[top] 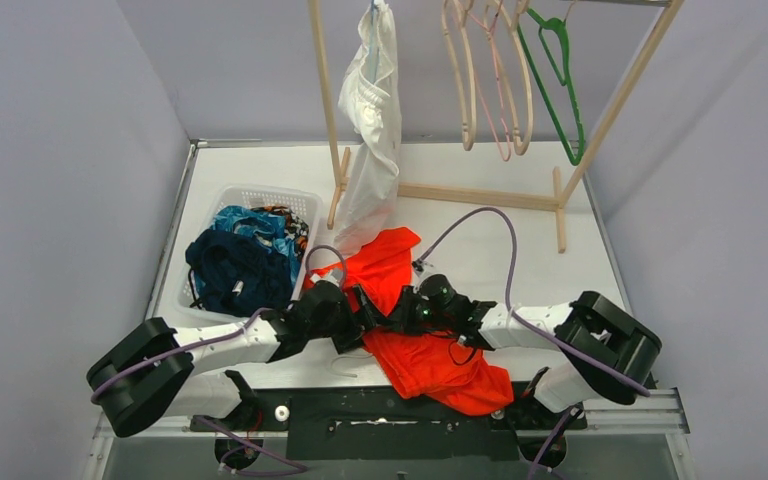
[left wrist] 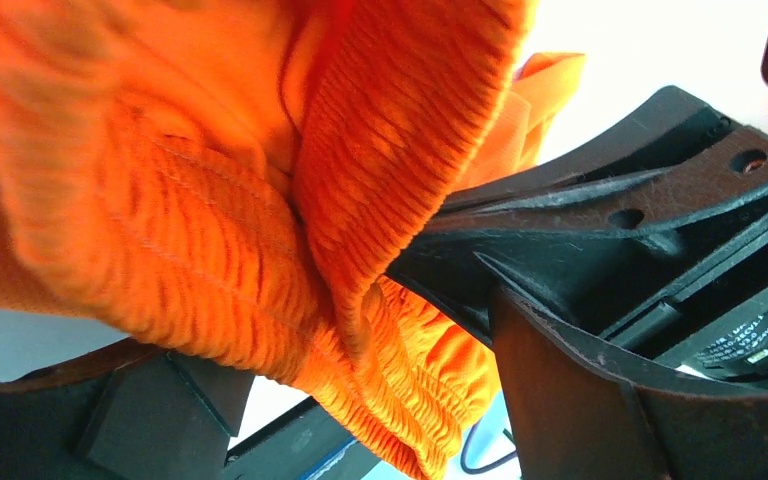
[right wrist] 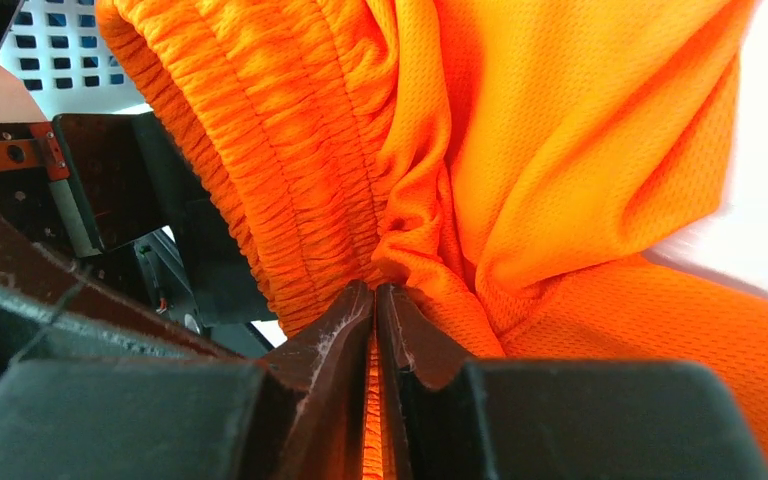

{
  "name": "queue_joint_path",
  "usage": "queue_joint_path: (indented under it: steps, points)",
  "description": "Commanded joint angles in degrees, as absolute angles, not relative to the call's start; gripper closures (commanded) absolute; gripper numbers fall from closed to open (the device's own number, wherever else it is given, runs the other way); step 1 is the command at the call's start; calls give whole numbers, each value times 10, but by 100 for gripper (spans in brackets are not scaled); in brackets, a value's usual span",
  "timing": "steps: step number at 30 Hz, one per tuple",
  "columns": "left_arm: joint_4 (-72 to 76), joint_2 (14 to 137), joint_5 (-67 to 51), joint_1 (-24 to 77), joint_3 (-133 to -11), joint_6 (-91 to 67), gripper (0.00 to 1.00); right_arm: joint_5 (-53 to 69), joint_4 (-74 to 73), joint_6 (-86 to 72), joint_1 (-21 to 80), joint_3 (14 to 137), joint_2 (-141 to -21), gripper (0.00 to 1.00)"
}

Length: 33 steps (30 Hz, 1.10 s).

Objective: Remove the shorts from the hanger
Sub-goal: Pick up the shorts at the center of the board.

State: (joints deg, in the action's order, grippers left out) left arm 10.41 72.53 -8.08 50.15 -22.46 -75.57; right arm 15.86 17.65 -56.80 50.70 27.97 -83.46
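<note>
The bright orange shorts [top: 420,350] lie crumpled on the table between my two grippers. My right gripper [right wrist: 375,295] is shut on a fold of the orange shorts [right wrist: 520,150] just below the ribbed waistband; it shows in the top view [top: 392,318] too. My left gripper [left wrist: 360,400] is open, its fingers [left wrist: 580,400] spread either side of the orange waistband [left wrist: 210,230]; in the top view it [top: 358,318] faces the right one. The white shorts [top: 375,110] hang from a hanger on the rack. Teal [top: 255,228], navy [top: 240,270] and camouflage [top: 282,212] shorts lie in the basket.
A white slatted basket [top: 260,190] stands at the left of the table. The wooden rack [top: 480,195] stands at the back with empty beige hangers [top: 490,80] and a green hanger [top: 558,80]. Grey walls close both sides.
</note>
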Motion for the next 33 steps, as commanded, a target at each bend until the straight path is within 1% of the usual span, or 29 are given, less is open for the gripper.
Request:
queue_joint_path:
  steps: [1,4,6,8,11,14,18,19,20,21,23,25,27,33]
  points:
    - [96,702,-42,493,-226,-778,22,118,209,-605,511,262,-801,90]
    - [100,685,-35,486,-214,-781,28,75,194,-625,511,240,-757,90]
    - [106,680,-33,482,-210,-779,29,50,190,-635,511,222,-721,90]
    - [108,681,-35,480,-214,-774,29,19,154,-650,510,215,-677,87]
    - [100,692,-39,479,-231,-754,29,-48,44,-660,513,230,-580,83]
    - [67,719,-32,483,-267,-727,27,-136,-99,-685,512,242,-485,80]
    - [-32,792,-7,502,-346,-684,28,-242,-236,-708,512,252,-373,78]
    - [-50,808,-2,509,-365,-673,31,-259,-264,-712,512,255,-348,78]
    - [-60,826,0,517,-381,-664,36,-271,-285,-717,511,257,-327,78]
    - [-67,841,3,525,-396,-658,44,-282,-302,-722,511,258,-307,77]
    - [-79,862,16,544,-417,-645,66,-295,-329,-734,511,258,-277,77]
    - [-102,867,42,560,-441,-628,85,-299,-343,-745,511,255,-260,77]
    - [-138,852,92,578,-472,-601,99,-298,-346,-754,512,250,-255,76]
    - [-249,708,261,603,-593,-478,100,-286,-341,-760,512,250,-285,76]
